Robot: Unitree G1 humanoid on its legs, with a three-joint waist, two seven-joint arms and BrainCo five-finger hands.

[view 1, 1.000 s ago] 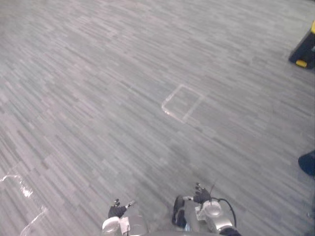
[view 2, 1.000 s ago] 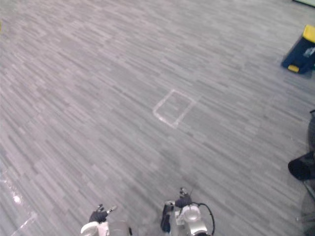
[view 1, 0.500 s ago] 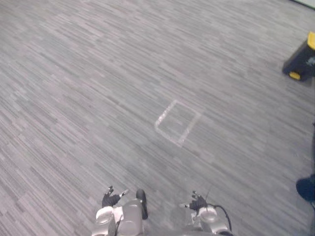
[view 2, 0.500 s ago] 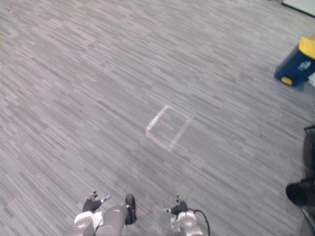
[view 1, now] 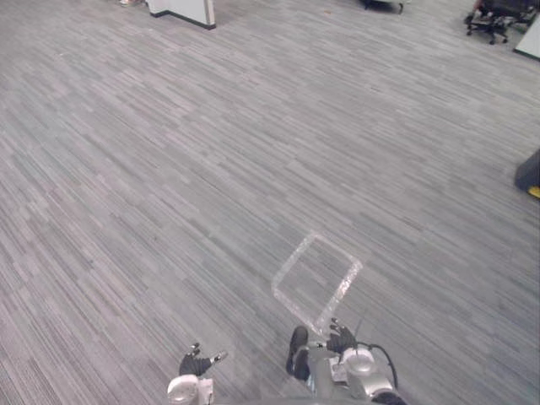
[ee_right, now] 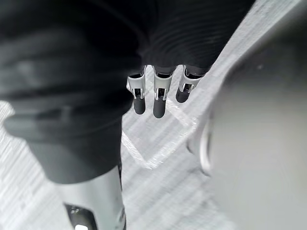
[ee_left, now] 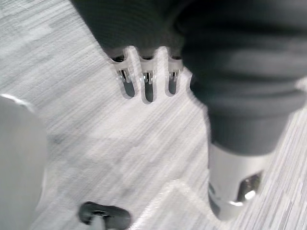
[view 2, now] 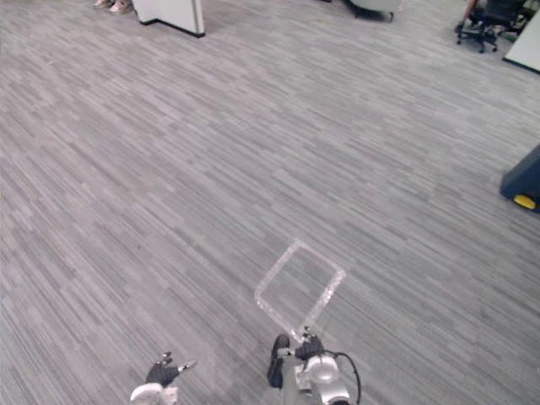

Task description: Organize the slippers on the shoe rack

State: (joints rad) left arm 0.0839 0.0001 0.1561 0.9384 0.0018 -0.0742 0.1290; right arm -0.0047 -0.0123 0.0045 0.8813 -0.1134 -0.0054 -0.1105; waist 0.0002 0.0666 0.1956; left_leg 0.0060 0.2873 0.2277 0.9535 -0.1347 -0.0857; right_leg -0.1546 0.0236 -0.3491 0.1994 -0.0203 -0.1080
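The right edge cuts off a dark yellow-tipped object (view 2: 523, 175), the top edge a white cabinet (view 2: 170, 12).

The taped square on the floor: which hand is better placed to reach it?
Right, probably: the right hand hangs open by the near corner of the taped square, while the left hand, also open, is farther aside.

Taped square (view 1: 317, 282) on floor (view 1: 169, 169) ctr-front; bin (view 1: 530, 174) at R edge; chair (view 1: 496, 12) back R; partition (view 1: 187, 10) back L
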